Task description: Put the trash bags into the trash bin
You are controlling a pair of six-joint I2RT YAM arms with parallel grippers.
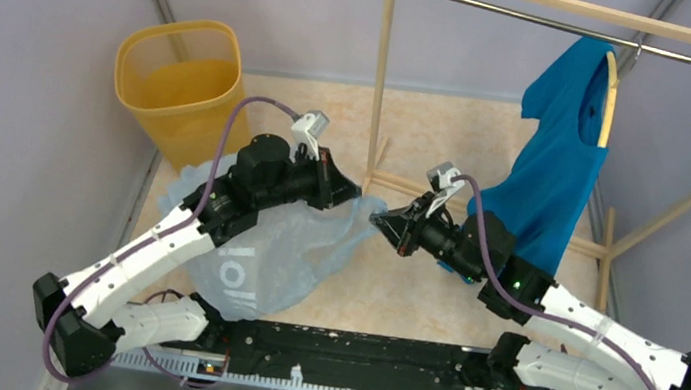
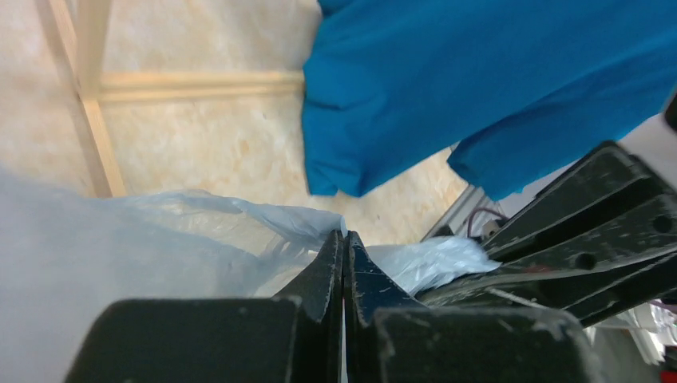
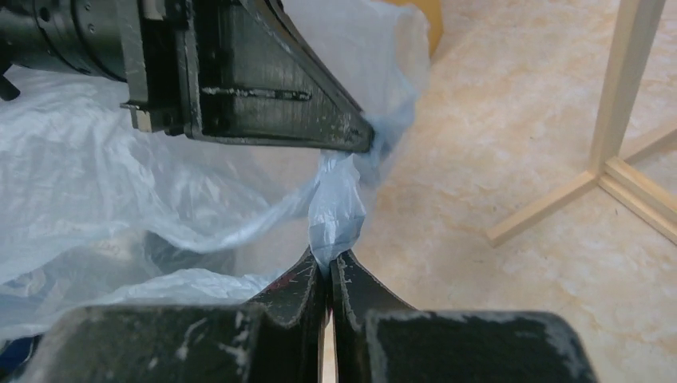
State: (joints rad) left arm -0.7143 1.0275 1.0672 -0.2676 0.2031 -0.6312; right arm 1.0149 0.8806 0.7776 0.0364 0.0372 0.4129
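Our left gripper [image 1: 359,200] and right gripper [image 1: 380,222] each pinch the bag [image 1: 284,247], which hangs over the beige table [image 1: 409,294] beside the upright bin [image 1: 175,82]. A blue shirt [image 1: 556,172] hangs on the rack [image 1: 378,78] at right.

The pale trash bag [image 1: 284,247] hangs spread out beside the yellow trash bin [image 1: 180,82]. The left claw [image 1: 353,196] and right claw [image 1: 380,222] meet at its right edge, near a hanging blue shirt [image 1: 556,172].
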